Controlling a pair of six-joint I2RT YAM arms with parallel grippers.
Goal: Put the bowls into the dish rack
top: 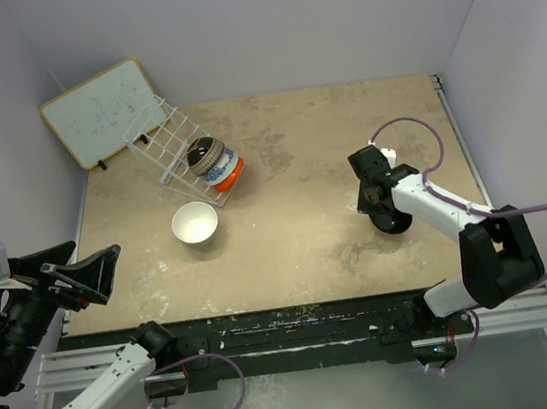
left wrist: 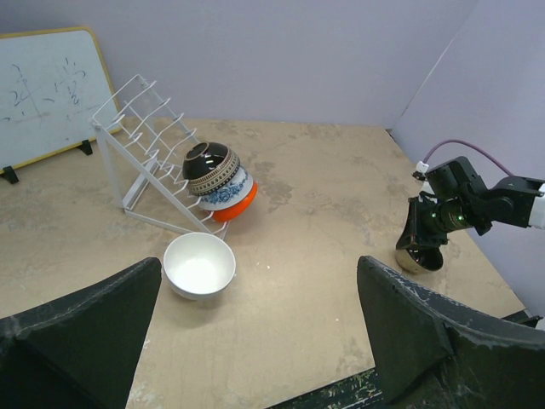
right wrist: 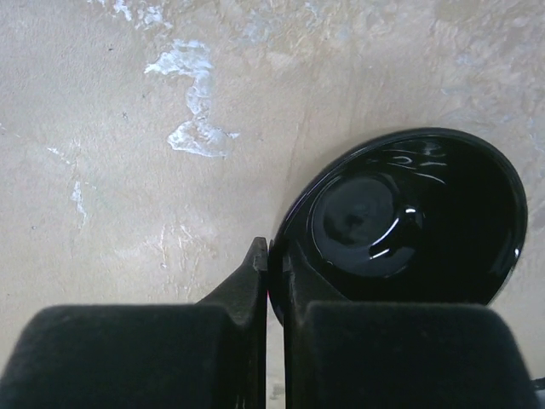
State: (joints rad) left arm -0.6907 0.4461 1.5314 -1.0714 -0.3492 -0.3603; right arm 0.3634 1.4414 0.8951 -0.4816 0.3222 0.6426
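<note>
Plainly, lilac walls (top: 280,22) enclose the scuffed table (top: 328,157) bearing the dish rack (top: 163,143).

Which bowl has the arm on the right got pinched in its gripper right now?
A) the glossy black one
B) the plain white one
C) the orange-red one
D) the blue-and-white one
A: the right gripper is shut on the rim of the glossy black bowl, while the white bowl sits free on the table.
</note>
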